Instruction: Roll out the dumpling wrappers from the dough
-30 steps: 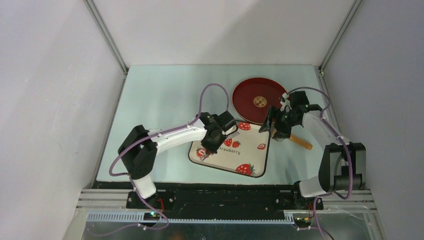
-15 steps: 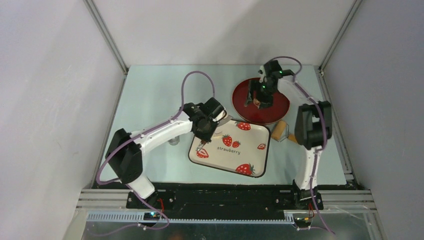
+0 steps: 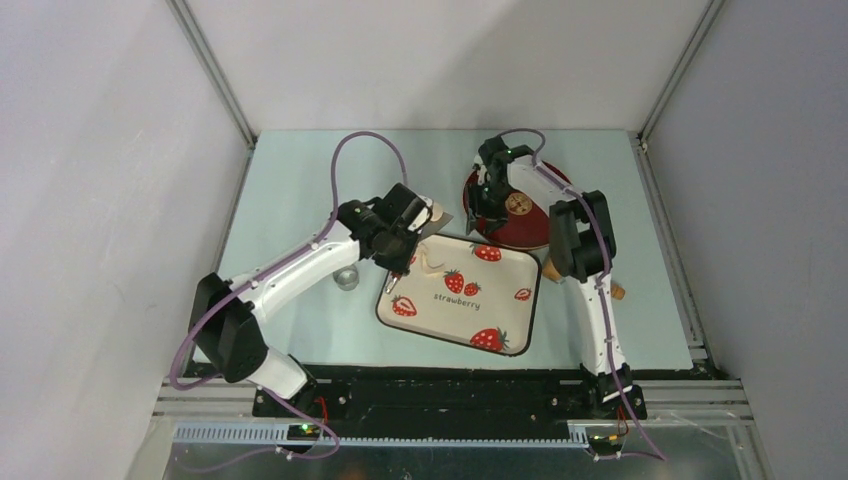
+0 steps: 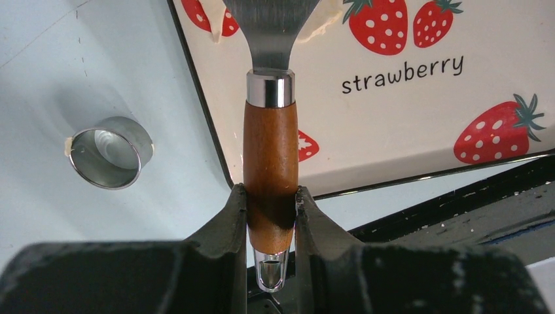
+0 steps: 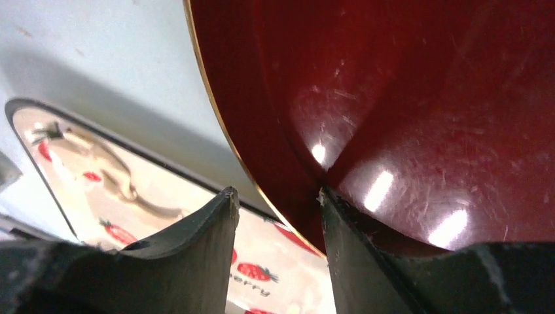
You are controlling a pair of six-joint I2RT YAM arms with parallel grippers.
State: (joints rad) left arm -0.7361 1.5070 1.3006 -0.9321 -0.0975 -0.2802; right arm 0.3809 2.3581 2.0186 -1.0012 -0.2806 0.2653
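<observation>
My left gripper [image 3: 403, 260] is shut on the wooden handle of a metal spatula [image 4: 269, 150] above the strawberry tray's [image 3: 505, 288] far left corner. A small pale round wrapper [image 3: 432, 211] seems to lie on the blade's tip. It is out of view in the left wrist view. A thin irregular dough scrap [image 3: 428, 258] lies on the tray, and shows in the right wrist view [image 5: 124, 186]. My right gripper [image 3: 484, 205] is open and empty, with the left rim of the red plate [image 5: 393, 98] between its jaws.
A shiny metal cutter ring [image 3: 346, 278] stands on the table left of the tray, and shows in the left wrist view [image 4: 111, 157]. A wooden rolling pin [image 3: 556, 268] lies right of the tray, partly behind the right arm. The enclosure walls stand close around.
My left gripper has carried the spatula up and to the left off the tray's middle. My right arm has left the rolling pin and swung to the red plate's left rim.
</observation>
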